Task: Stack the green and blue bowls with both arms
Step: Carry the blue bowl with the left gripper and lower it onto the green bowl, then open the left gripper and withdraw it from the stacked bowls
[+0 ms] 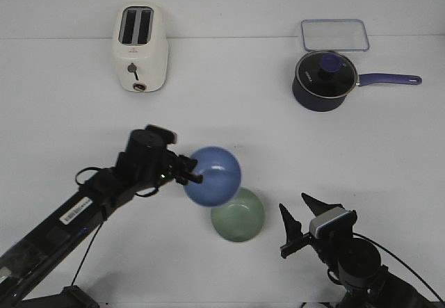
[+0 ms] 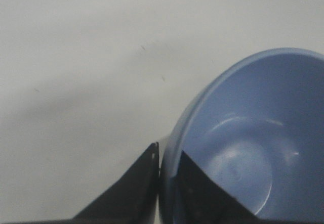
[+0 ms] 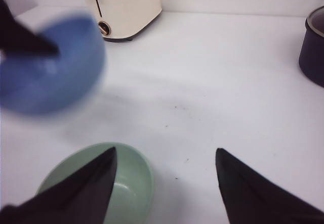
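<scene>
Two bowls are not stacked yet: the left hand [image 1: 193, 174] is pinched on the rim of the blue bowl [image 1: 214, 176] and holds it up in the air, tipped, partly over the green bowl [image 1: 238, 215], which sits on the white surface [image 1: 229, 106]. I think about half the job is done, and the blue bowl must now go down into the green one. The right hand [image 1: 297, 211] waits close by with its fingers wide apart and nothing in them, while the toaster [image 1: 140, 47], the saucepan [image 1: 323, 80] and the clear lid [image 1: 334, 35] sit far back, out of the way.
</scene>
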### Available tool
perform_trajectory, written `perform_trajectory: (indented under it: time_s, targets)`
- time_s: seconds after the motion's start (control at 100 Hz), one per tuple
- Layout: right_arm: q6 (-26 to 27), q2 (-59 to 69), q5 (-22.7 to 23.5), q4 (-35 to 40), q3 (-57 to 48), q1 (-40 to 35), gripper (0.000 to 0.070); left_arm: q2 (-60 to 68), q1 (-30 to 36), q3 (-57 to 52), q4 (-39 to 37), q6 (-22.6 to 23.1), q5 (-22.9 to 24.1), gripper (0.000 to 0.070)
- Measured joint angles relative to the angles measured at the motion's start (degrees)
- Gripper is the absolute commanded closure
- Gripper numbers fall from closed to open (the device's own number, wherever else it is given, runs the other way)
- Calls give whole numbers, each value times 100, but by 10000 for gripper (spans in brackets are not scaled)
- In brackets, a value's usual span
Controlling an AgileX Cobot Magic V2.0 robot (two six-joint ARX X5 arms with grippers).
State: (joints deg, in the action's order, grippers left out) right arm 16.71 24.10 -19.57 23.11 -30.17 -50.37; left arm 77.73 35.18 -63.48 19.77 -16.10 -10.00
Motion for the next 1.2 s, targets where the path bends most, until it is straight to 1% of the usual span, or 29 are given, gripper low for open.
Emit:
perform_trajectory:
  time_s: [0.05, 0.09, 0.29, 0.35, 0.37, 0.39, 0.48, 0.5, 0.53, 0.65, 0.74, 0.84, 1.0, 1.11, 1.2]
  targets:
    - [0, 0, 0, 0, 0, 0, 291, 136, 334, 48, 2, -52, 234, 691]
    - [0, 0, 0, 0, 0, 0, 291, 249, 531, 57, -2, -111, 328, 691]
    - [0, 0, 0, 20, 0, 0, 291, 763, 1045, 57, -365, -343, 409, 690]
    - [0, 0, 2, 20, 0, 0, 291, 872, 1143, 57, -389, -383, 407, 674]
    - [0, 0, 2, 20, 0, 0, 291, 905, 1161, 57, -393, -393, 400, 658]
    - [0, 0, 2, 20, 0, 0, 291, 927, 1172, 57, -391, -400, 398, 627]
    - [0, -2, 2, 20, 0, 0, 289, 953, 1172, 57, -396, -442, 409, 421]
    - [0, 0, 2, 22, 0, 0, 289, 953, 1172, 57, -398, -444, 411, 386]
    - [0, 0, 2, 24, 0, 0, 289, 951, 1167, 57, -411, -442, 422, 353]
    - [0, 0, 2, 55, 0, 0, 289, 898, 1143, 57, -367, -439, 522, 353]
    - [0, 0, 4, 57, 0, 0, 289, 586, 1005, 57, -214, -417, 629, 353]
    - [0, 0, 2, 57, 0, 0, 289, -131, 798, 57, -98, -310, 907, 353]
    - [0, 0, 2, 57, 0, 0, 289, -1617, 435, 98, 293, 42, 1532, 360]
    - [0, 0, 2, 57, 0, 0, 289, -2597, 299, 728, 260, 157, 1875, 359]
    - [0, 0, 4, 59, 0, 0, 291, -3283, 232, 1596, 334, 81, 2072, 360]
